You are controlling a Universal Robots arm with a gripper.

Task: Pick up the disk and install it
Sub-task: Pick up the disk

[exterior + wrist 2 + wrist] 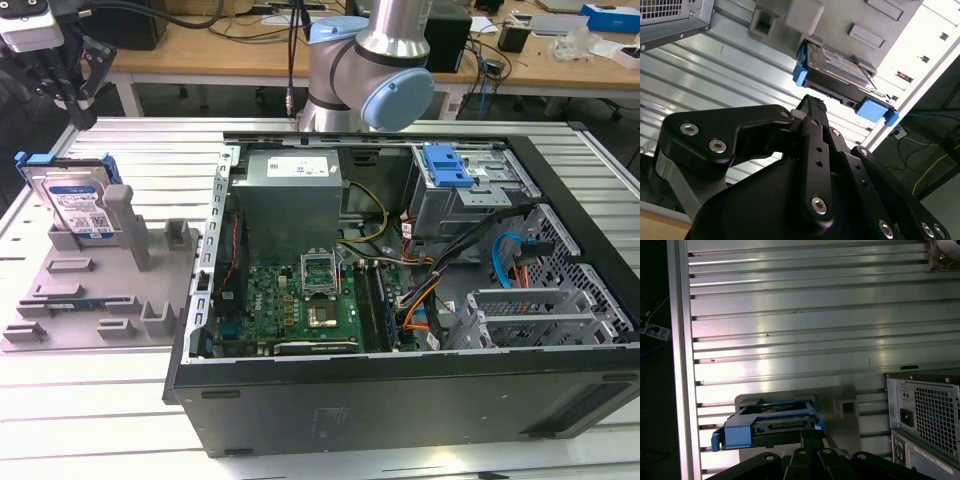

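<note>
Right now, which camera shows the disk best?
The exterior view: the disk stands propped in the grey holder, with its label face showing. Both wrist views see it nearly edge-on, mostly the connector side and the blue bracket.

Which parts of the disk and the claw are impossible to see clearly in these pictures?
Disk, lower part: exterior view, hidden behind posts of the grey holder.
Disk, one edge: first wrist view, partly behind the claw.
Claw, upper body: exterior view, cut off by the picture's top edge.
</note>
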